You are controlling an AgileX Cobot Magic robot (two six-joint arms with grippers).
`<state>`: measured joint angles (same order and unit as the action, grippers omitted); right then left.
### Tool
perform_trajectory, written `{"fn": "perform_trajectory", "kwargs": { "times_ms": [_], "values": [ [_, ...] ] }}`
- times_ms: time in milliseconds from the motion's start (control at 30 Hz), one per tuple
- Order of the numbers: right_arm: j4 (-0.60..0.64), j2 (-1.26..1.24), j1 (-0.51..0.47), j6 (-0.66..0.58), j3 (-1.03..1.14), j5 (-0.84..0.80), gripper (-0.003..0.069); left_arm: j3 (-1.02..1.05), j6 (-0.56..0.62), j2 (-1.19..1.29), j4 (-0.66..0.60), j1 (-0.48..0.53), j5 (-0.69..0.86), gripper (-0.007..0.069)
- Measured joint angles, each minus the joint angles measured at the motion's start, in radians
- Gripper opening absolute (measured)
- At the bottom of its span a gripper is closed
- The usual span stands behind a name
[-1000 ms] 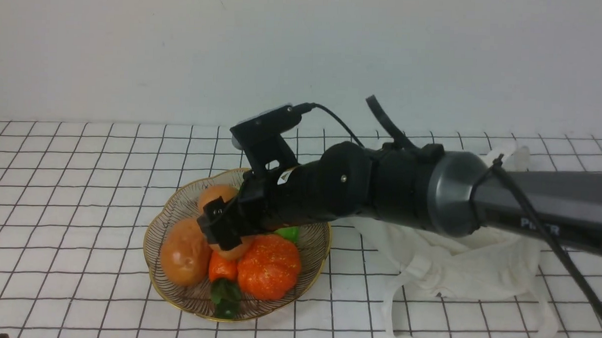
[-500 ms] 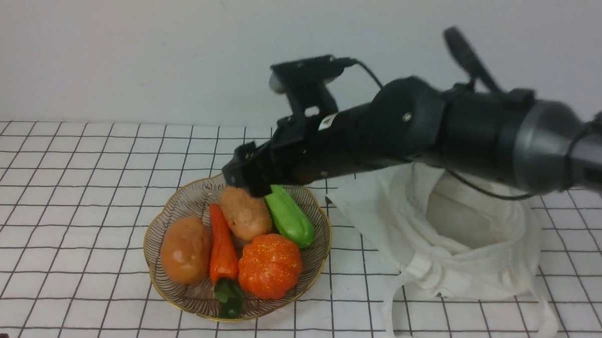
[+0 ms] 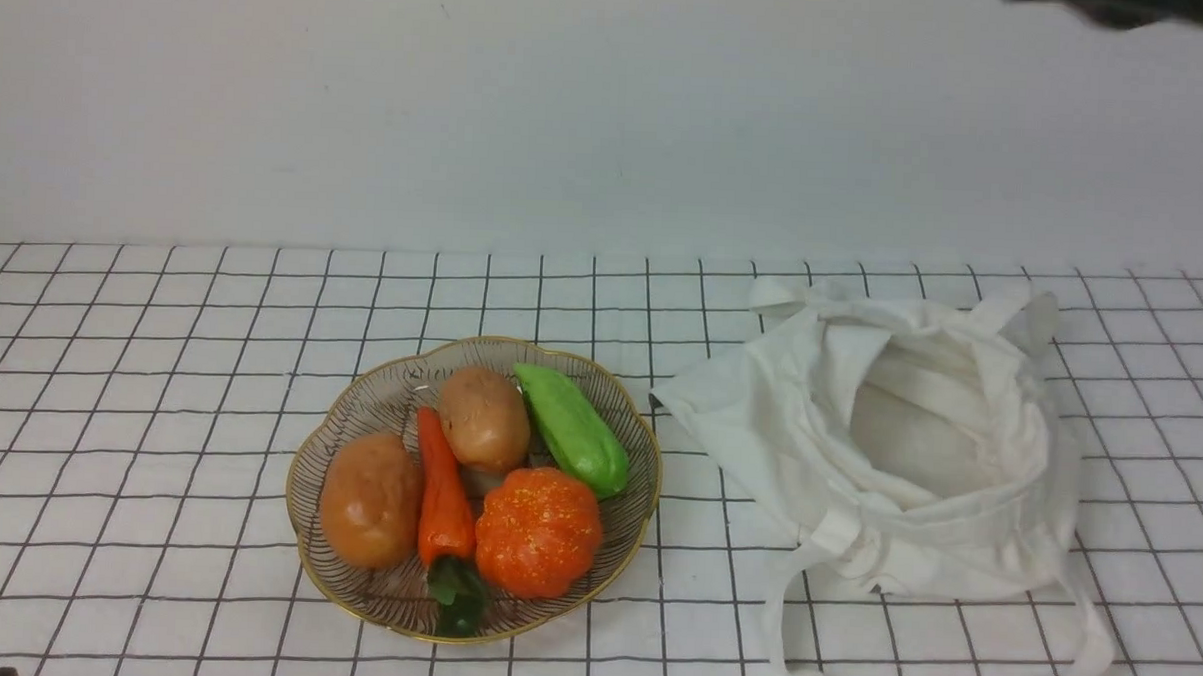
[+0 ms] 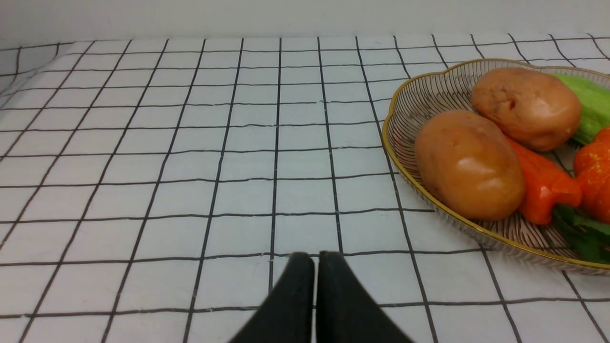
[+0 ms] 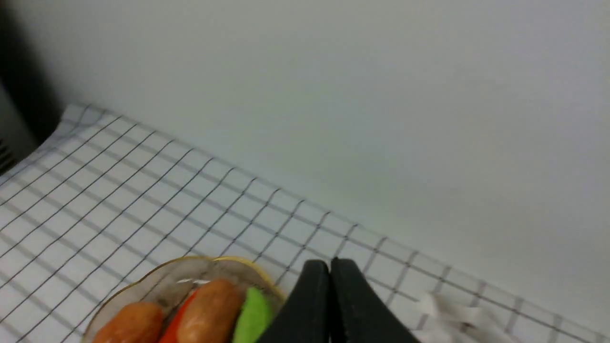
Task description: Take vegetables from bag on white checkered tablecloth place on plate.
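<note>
Left gripper (image 4: 314, 261): two black tapered fingers pressed together, nothing between them, low over the white checkered tablecloth (image 3: 160, 363). The cloth is matte with a thin black grid, slightly rippled.

Plate (image 3: 302, 468): shallow clear glass, fine dark radial lines, scalloped gold rim. Contents, left to right:
- glossy potato (image 3: 371, 500), darker brown, the larger one
- orange pepper (image 3: 443, 503), long, smooth, green stem toward the near rim
- tan potato (image 3: 485, 419), oval, matte, lying at the back of the plate between the pepper and the green gourd (image 3: 573, 429)
- the gourd itself, ridged and waxy
- pumpkin (image 3: 540, 531), orange, lobed, speckled, just in front of the tan potato

Bag (image 3: 789, 415): soft white cloth, crumpled, mouth gaping, straps trailing toward the near edge, just beside the plate.

Right gripper (image 5: 330, 274): black fingers closed on each other, empty, raised high, off to the right of the plate.

A second ago the right jaws sat around the tan potato over the plate. Now the right arm is only a dark sliver (image 3: 1123, 8) at the front view's top corner.
</note>
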<state>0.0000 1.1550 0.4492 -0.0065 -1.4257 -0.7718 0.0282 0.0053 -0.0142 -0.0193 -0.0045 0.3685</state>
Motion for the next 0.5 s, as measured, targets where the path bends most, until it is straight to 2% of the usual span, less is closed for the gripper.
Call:
{"fn": "perform_trajectory", "kwargs": {
  "times_ms": [100,133,333,500],
  "values": [
    [-0.214,-0.194,-0.012,0.183,0.081,-0.021,-0.0011,0.0,0.0,0.0,0.0,0.0,0.0,-0.0008],
    [-0.251,-0.229,-0.012,0.212,0.107,-0.023,-0.0011,0.0,0.0,0.0,0.0,0.0,0.0,-0.0008],
    [-0.417,-0.604,-0.013,0.452,0.364,-0.023,-0.0011,0.0,0.0,0.0,0.0,0.0,0.0,-0.0008],
    [-0.472,-0.877,-0.013,0.537,0.582,0.019,-0.0011,0.0,0.0,0.0,0.0,0.0,0.0,-0.0008]
  ]
}}
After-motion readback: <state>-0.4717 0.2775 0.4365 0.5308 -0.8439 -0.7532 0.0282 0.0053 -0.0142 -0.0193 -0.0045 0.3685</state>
